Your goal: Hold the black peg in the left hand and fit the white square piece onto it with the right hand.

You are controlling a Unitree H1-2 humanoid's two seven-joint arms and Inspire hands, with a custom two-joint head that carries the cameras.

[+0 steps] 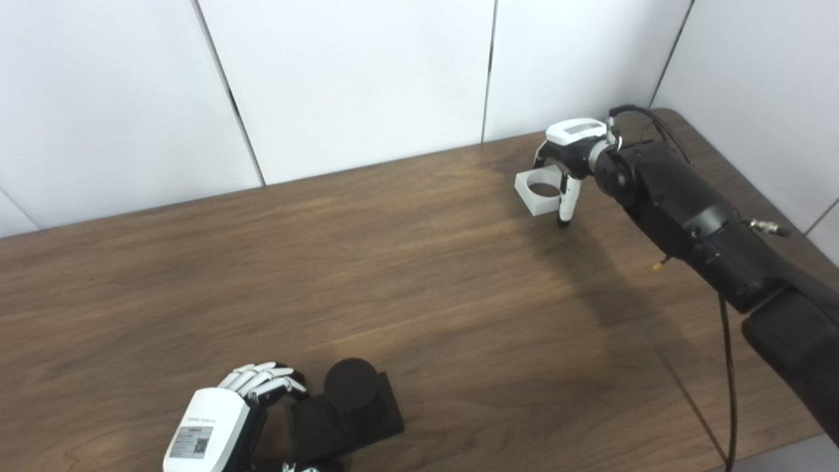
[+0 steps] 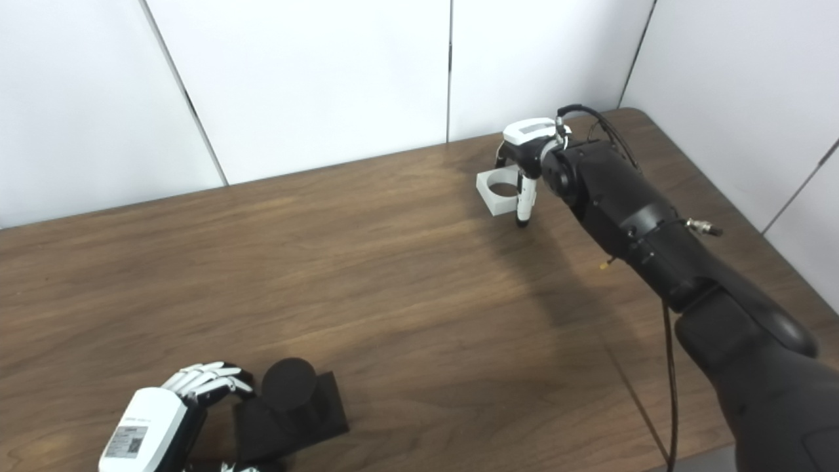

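The black peg (image 1: 351, 387) was a short round cylinder standing upright on a square black base, at the near left edge of the wooden table (image 1: 393, 275). The left hand (image 1: 226, 419) sat against the base's left side, its fingers (image 1: 262, 380) curled over the far corner and a fingertip showing at the near edge, so it appeared to be grasping the base. The right eye view showed a little more of the peg's side wall; it also showed more of the base's right end.

The white square piece (image 2: 499, 191), a thick block with a round hole through it, was far off at the table's back right. The right hand (image 2: 524, 164) had it between fingers behind and a thumb in front, one finger pointing down beside it. Neither view showed whether the piece touched the table.
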